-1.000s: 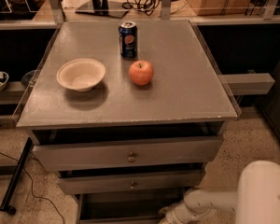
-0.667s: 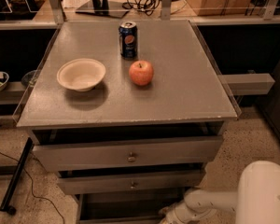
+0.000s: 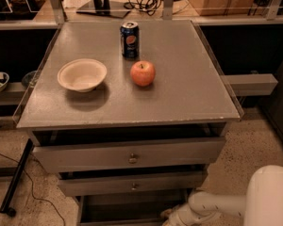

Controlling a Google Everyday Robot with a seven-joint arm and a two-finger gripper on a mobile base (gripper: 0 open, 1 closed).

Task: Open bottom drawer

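Gripper [image 3: 171, 216] sits low beside the bottom drawer [image 3: 127, 205], unmoved since earlier. Whether it is clenched cannot be told.

Pepsi logo on the blue can [image 3: 129, 40]; gripper [image 3: 170, 216] low beside cabinet [image 3: 188, 150].

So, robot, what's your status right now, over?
Gripper down low, right of centre. Bottom drawer beside it, knob not visible. Nothing seen blocking; bowl, can, apple sit on the cabinet top.
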